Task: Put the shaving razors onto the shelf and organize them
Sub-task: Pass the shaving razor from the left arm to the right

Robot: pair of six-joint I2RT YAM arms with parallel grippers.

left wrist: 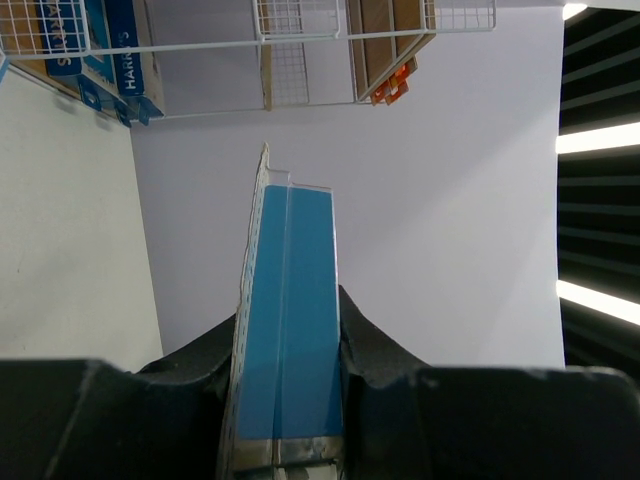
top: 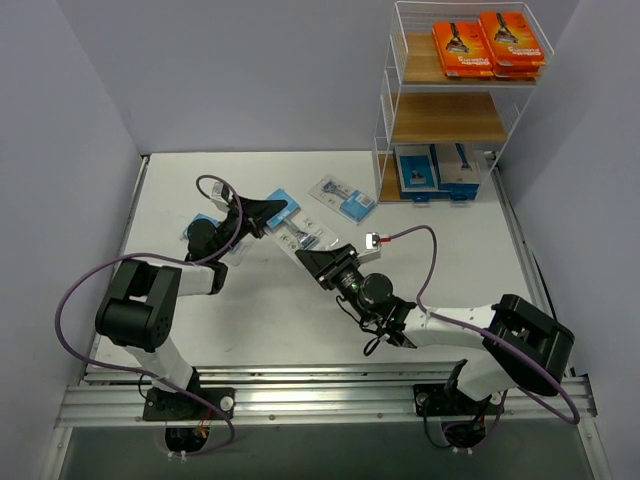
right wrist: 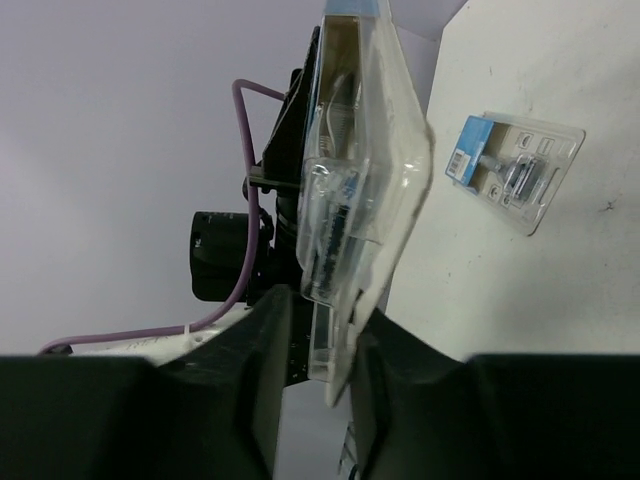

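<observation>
Your left gripper (left wrist: 290, 330) clamps a blue pack (left wrist: 295, 290), edge-on between its fingers. Your right gripper (right wrist: 322, 330) is at the clear end of the same pack (right wrist: 365, 170), held off the table (top: 250, 320). Farther out another pack (top: 342, 197) lies flat on the table, with the shelf (top: 455, 118) beyond at far right.

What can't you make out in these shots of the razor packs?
- Left wrist: shelf cut off by the top edge; blue-backed pack shows only its back.
- Right wrist: whether the right gripper pinches the pack's clear end, seen edge-on.
- Top view: a blue pack half hidden by the left arm.
</observation>
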